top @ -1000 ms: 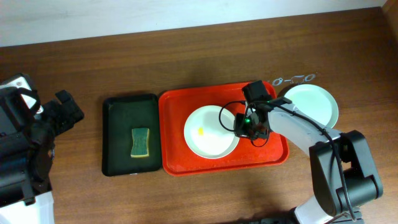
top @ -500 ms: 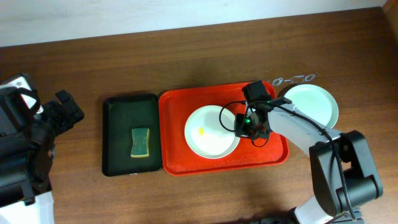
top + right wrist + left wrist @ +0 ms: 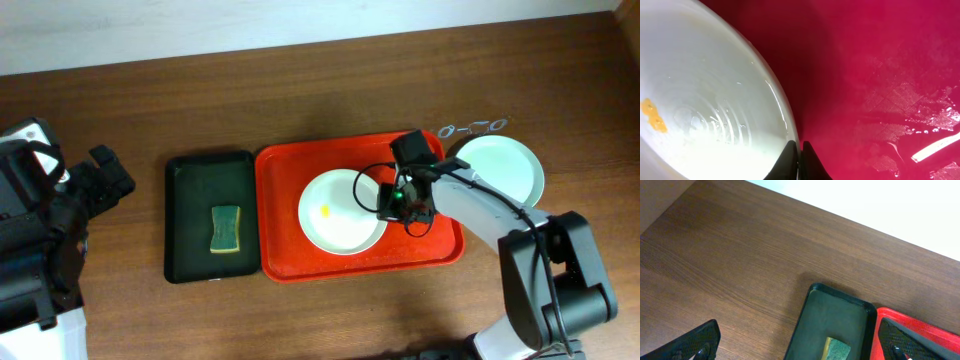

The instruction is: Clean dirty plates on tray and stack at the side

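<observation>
White plate [image 3: 335,218] shifted slightly right, right end effector [image 3: 799,160] pinching rim

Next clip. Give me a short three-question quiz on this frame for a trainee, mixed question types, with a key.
1. True or false: the sponge lies in the black tray.
2. Which gripper is at the rim of the smeared plate on the red tray? A) left B) right
3. Fill in: ___ plate(s) rest on the table outside the red tray.
Key: 1 true. 2 B, the right gripper pinches its rim. 3 one, the pale plate beside the tray.
</observation>
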Tool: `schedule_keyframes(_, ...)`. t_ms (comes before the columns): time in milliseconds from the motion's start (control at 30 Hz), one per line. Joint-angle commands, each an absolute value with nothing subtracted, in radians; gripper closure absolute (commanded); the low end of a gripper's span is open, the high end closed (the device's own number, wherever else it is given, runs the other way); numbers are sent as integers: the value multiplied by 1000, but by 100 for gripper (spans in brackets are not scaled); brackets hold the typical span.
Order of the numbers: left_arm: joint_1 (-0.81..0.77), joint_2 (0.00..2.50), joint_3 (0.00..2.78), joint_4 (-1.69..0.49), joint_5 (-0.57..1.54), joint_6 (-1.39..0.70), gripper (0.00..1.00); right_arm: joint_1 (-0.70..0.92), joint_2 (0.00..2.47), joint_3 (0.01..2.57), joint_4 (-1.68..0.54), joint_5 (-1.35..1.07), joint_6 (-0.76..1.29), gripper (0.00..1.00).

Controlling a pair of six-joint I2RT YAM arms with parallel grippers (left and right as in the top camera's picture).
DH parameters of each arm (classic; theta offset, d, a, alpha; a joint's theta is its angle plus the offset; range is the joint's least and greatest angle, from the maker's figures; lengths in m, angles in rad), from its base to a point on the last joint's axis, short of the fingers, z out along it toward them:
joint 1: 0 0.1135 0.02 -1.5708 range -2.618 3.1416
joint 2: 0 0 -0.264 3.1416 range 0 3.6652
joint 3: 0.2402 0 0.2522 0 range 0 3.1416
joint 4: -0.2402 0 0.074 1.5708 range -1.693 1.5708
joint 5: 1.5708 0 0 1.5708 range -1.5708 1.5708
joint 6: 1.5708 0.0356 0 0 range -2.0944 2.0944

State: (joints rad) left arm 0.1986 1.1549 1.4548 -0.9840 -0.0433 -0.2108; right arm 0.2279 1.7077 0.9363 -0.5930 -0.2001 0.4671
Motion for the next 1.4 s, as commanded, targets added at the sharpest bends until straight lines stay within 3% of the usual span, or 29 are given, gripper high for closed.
schedule_keyframes(0, 201, 1152, 1461, -982, -41, -223, 1, 223, 1708, 882, -562, -165, 469, 96)
schedule_keyframes(333, 201, 1152, 1461, -993, 63, -223, 1, 223, 1708, 881, -560, -161, 468, 96)
schedule_keyframes(400, 201, 1153, 1457, -1078, 171, -223, 1, 223, 1708, 881, -560, -161, 469, 96)
schedule_keyframes(533, 194, 1177, 1453, -1233, 180, -210, 0, 223, 1708, 881, -560, -161, 469, 96)
schedule_keyframes(567, 180, 1193, 1453, -1263, 180, -176, 16, 223, 1708, 881, -560, -161, 469, 96)
schedule_keyframes(600, 159, 1213, 1453, -1290, 179, -157, 25, 223, 1708, 881, -559, -162, 469, 96)
schedule_keyframes(667, 95, 1268, 1453, -1332, 176, -140, 36, 223, 1708, 881, -559, -162, 469, 96)
schedule_keyframes(833, -103, 1496, 1453, -1340, 141, -137, 38, 223, 1708, 881, -560, -162, 469, 96)
schedule_keyframes(900, -157, 1584, 1453, -1329, 141, -137, 35, 223, 1708, 881, -560, -162, 469, 96)
schedule_keyframes(933, -181, 1631, 1453, -1327, 141, -137, 26, 223, 1708, 881, -560, -162, 469, 96)
schedule_keyframes(967, -198, 1668, 1453, -1322, 142, -137, 1, 223, 1708, 881, -560, -161, 469, 96)
schedule_keyframes(1200, -209, 1739, 1453, -1213, 137, -137, 0, 223, 1708, 881, -560, -161, 469, 96)
schedule_keyframes(1333, -209, 1739, 1453, -1164, 61, -141, 28, 223, 1708, 881, -560, -161, 469, 96)
schedule_keyframes(1367, -209, 1739, 1453, -1158, 48, -141, 28, 223, 1708, 881, -560, -161, 469, 96)
